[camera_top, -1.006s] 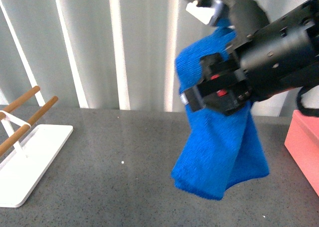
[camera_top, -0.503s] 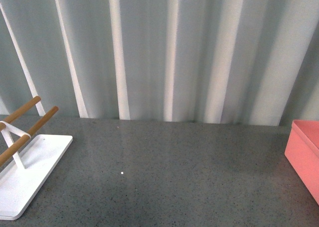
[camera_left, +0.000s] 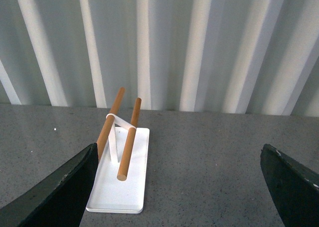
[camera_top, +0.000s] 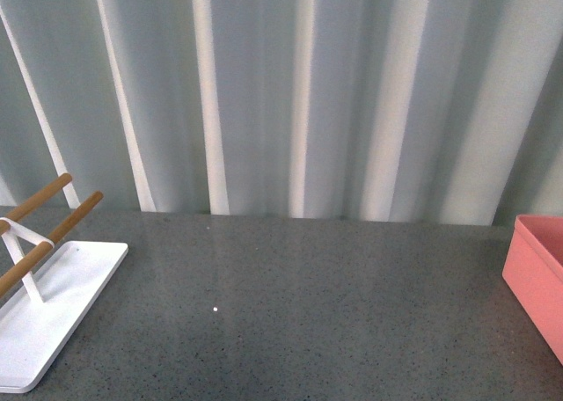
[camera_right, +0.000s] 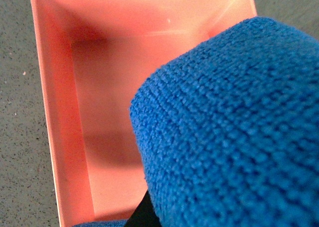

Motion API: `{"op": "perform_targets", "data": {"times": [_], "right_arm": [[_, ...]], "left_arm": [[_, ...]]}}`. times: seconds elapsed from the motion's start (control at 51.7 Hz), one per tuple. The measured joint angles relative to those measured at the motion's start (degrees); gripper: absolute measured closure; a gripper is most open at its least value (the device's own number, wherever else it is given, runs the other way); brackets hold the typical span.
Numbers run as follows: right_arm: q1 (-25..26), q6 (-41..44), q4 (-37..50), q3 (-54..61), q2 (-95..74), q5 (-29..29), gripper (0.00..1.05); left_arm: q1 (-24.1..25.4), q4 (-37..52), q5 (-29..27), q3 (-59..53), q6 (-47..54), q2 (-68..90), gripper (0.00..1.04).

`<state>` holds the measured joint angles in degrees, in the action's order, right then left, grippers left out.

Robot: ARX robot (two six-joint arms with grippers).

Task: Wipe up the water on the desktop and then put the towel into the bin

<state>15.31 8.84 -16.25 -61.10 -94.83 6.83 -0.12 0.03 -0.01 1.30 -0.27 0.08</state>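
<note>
Neither arm shows in the front view, only the desktop, a white stand at the left and the bin, cut off at the right edge. From the left wrist you see the left gripper spread wide and empty, facing the stand, with no bin in sight. From the right wrist the towel bulges close to the lens directly over the bin's open inside, so the right gripper is the nearer one, though the towel hides it and you cannot tell its grip.
</note>
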Motion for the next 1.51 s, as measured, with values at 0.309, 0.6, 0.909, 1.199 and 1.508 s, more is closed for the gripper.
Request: {"op": "perform_targets", "data": {"times": [0.309,0.6,0.909,1.199,1.508], "right_arm": [[2.3,-0.8,-2.1,-4.9,-5.2,-3.7,0.97],[2.3,-1.4,-2.3,-4.9,-5.2,-3.7,0.49],[2.3,-1.6,-2.3,-4.9,-5.2,-3.7,0.06],[2.3,-1.6,-2.3,-4.9,-5.2,-3.7,0.07],[1.7,2.3,-9.5,-7.7,-7.0,4.7,0.07]], "left_arm": [[0.0,0.0,0.0,0.0,0.0,0.0,0.07],[0.0,0.0,0.0,0.0,0.0,0.0,0.07],[0.0,0.0,0.0,0.0,0.0,0.0,0.07],[0.0,0.0,0.0,0.0,0.0,0.0,0.07],[0.0,0.0,0.0,0.0,0.0,0.0,0.07]]}}
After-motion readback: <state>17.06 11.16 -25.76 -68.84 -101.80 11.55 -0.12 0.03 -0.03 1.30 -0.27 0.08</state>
